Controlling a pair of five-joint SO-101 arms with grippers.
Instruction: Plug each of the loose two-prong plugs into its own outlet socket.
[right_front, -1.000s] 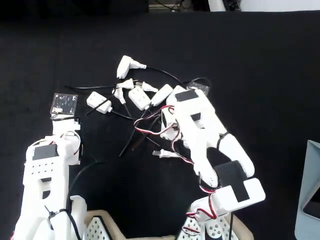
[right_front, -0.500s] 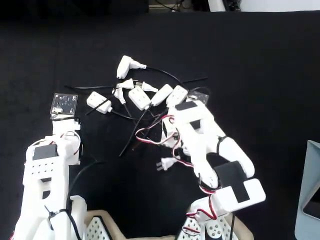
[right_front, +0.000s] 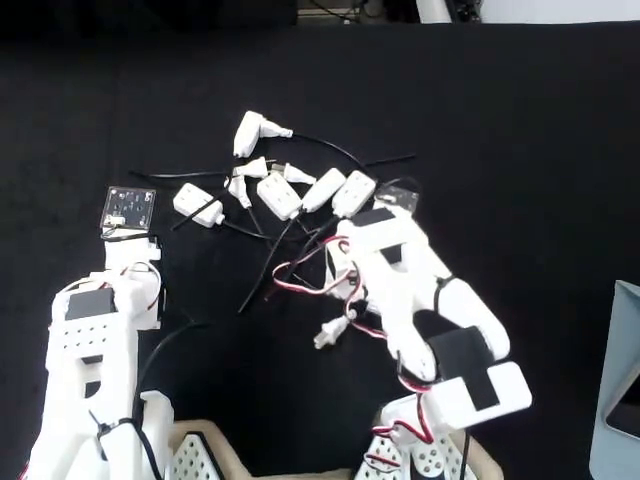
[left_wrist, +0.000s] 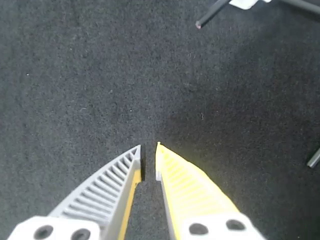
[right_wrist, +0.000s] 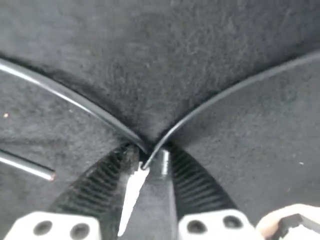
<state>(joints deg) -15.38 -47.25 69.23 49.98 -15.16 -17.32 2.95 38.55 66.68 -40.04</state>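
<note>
Several white plugs and socket blocks (right_front: 300, 187) lie tangled with black cables at the table's middle back. One two-prong plug (right_front: 327, 334) lies apart beside the right arm, prongs pointing left. My right gripper (right_wrist: 146, 161) is shut on a thin black cable (right_wrist: 215, 100) just over the cloth; in the high view the right gripper (right_front: 338, 262) is mostly hidden under its own arm. My left arm's small square camera board (right_front: 128, 208) sits at the left. Just in front of it my left gripper (left_wrist: 148, 150) hovers over bare cloth, fingertips together and holding nothing.
Loose black cable ends (left_wrist: 215, 10) lie near the left gripper. A grey box (right_front: 618, 390) stands at the table's right edge. Red and white servo wires (right_front: 310, 275) loop off the right arm. The black cloth is bare at the far right and back.
The right arm has drawn back toward the front with the cable, uncovering a socket block. The lone plug slid toward the front with it. The left arm stayed still.
</note>
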